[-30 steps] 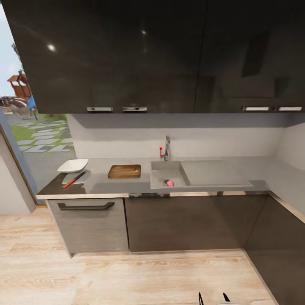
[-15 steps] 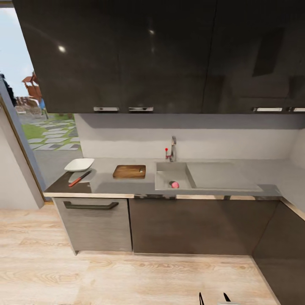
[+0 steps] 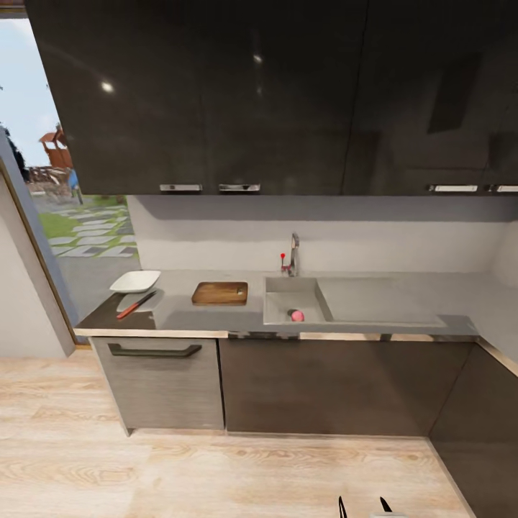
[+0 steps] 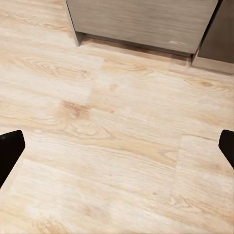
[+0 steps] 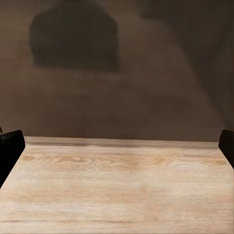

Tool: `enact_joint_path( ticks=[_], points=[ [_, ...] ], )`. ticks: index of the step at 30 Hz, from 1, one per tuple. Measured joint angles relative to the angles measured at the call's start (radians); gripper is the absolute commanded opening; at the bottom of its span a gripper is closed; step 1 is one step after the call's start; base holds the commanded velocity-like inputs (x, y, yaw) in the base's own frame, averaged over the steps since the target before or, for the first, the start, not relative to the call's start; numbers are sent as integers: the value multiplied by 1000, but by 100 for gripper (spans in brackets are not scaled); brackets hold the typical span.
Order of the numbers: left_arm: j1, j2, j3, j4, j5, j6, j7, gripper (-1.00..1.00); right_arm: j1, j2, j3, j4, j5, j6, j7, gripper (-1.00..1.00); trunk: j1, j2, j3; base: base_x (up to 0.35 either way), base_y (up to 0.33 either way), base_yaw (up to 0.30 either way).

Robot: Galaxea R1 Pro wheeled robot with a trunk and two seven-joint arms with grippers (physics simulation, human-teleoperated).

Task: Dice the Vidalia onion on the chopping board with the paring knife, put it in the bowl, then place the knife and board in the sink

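Facing the kitchen run from a standoff on the pale wood floor (image 3: 216,467), the robot has all task items ahead and out of reach. Vidalia onion (image 3: 296,315): a small pinkish-red ball lying in the recessed basin of the sink (image 3: 277,306), near its front wall, below the chrome tap (image 3: 293,252). Judged from its shape, it is firm, smooth-skinned and apt to roll, so a hold across its widest part, from above, looks soundest (a glancing touch could send it along the basin floor). Chopping board (image 3: 220,292): dark brown, grained, lying flat on the grey tabletop (image 3: 180,313) just left of the sink; probably stiff and fairly heavy, best taken by an edge. Bowl (image 3: 135,280): shallow, white, square, at the far left end of the tabletop. Beside it lies a slim knife (image 3: 137,303) with a reddish handle and dark blade, partly over a pale patch whose nature cannot be told; presumably the paring knife, light and thin, to be held by the handle.

Left claw (image 4: 117,148): released, its two dark fingertips (image 4: 9,151) wide apart at the frame edges in the left wrist view, over bare floor near a cabinet base. Right claw (image 5: 117,146): likewise released, spread wide, facing a dark lower cabinet front (image 5: 117,73) above the floor.
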Motion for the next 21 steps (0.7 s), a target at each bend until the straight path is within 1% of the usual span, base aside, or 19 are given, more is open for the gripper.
enact_joint_path(
  ticks=[21],
  points=[
    [0,0,0,0,0,0,0,100,0,1,0,0,0,2,0,100,0,0,1,0,0,0]
  ],
)
